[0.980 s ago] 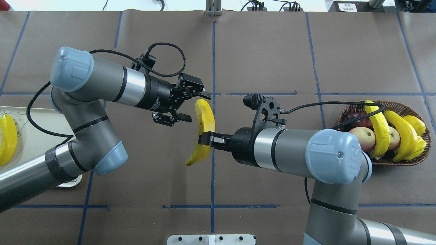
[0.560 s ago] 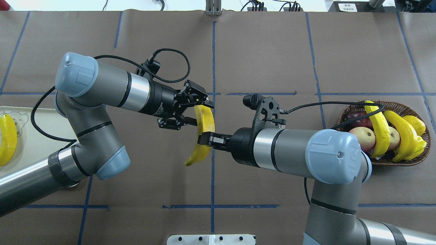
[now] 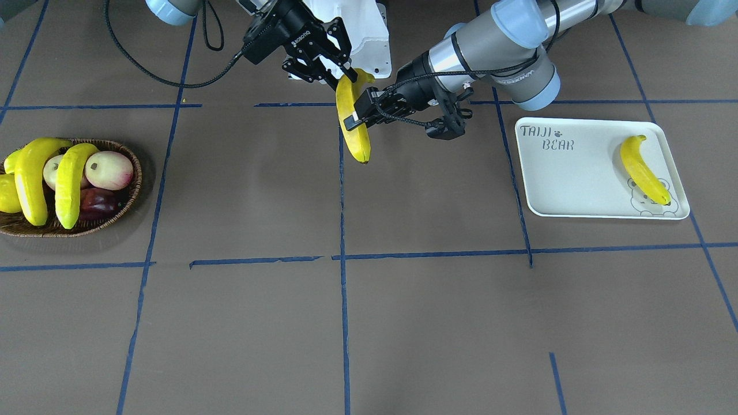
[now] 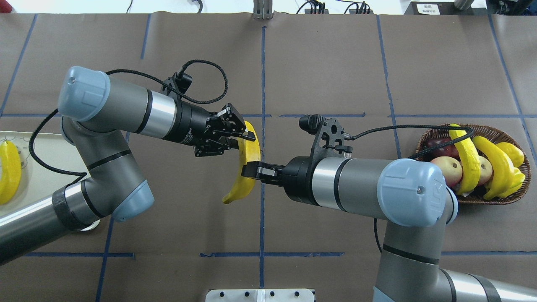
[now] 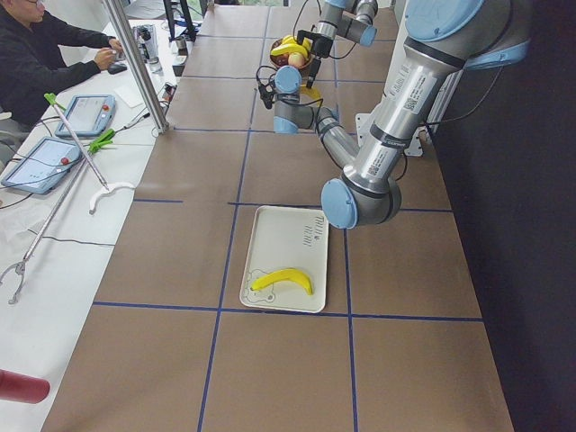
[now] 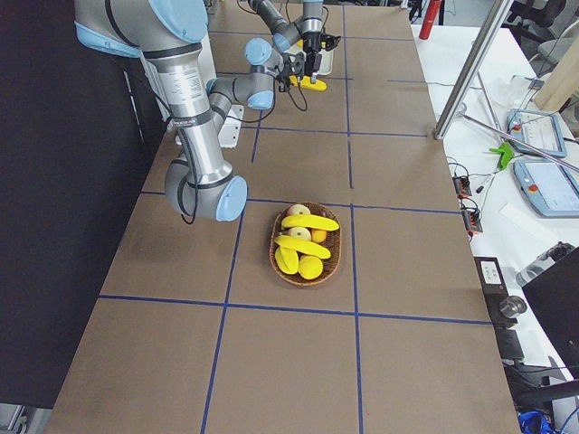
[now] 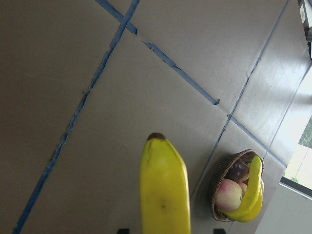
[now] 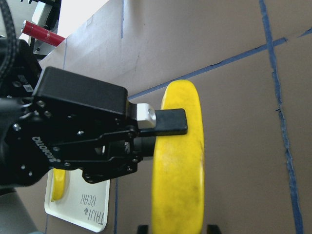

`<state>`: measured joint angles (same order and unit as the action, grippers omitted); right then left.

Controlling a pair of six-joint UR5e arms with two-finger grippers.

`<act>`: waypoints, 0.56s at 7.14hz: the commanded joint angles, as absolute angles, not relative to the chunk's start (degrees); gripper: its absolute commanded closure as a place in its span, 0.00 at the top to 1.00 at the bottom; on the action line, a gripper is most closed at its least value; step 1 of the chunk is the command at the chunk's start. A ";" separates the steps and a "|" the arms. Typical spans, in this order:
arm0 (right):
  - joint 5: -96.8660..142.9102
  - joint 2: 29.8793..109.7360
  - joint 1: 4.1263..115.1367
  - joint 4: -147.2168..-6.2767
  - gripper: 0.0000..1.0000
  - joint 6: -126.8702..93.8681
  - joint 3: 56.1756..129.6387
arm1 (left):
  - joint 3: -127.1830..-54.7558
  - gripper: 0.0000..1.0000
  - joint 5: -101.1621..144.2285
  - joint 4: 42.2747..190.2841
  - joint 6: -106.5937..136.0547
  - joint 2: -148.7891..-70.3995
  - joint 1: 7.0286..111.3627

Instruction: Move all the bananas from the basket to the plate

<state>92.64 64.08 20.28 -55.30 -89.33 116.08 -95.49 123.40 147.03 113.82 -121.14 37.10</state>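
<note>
The banana (image 4: 250, 153) in both grippers is smooth, shiny yellow, like plastic. The left gripper (image 4: 240, 140) and right gripper (image 4: 251, 170) are dull black, hard stuff. The arms (image 4: 126, 105) behind them are dull grey metal with shiny silver rings and pale blue plastic caps. The table (image 3: 438, 323) wears dull brown paper with blue tape (image 3: 345, 323). The basket (image 3: 57, 232) is rough woven wicker. The plate (image 3: 576, 178) is smooth and white.

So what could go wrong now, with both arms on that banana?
The banana hangs in mid-air, pinched by the right gripper at its middle and the left gripper near one end. If the right lets go early, it could drop. An end grip may let it swing or slip on the way to the plate. The grippers sit close and might bump.
</note>
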 commanded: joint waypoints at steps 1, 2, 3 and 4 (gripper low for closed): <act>92.55 63.81 20.30 -55.37 1.00 -89.47 116.54 | -95.54 0.00 123.57 147.04 113.47 -120.85 37.70; 92.64 63.81 20.48 -55.37 1.00 -89.47 116.63 | -95.45 0.00 123.84 146.43 113.47 -120.59 39.27; 92.81 63.90 20.91 -55.46 1.00 -89.30 117.24 | -95.19 0.00 126.71 146.34 113.21 -117.89 41.64; 93.42 64.16 21.79 -55.98 1.00 -89.12 118.29 | -94.40 0.00 129.09 146.16 112.42 -115.16 45.75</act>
<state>92.92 63.95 21.01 -55.58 -89.31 117.32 -95.05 126.50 146.38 113.07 -117.96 41.94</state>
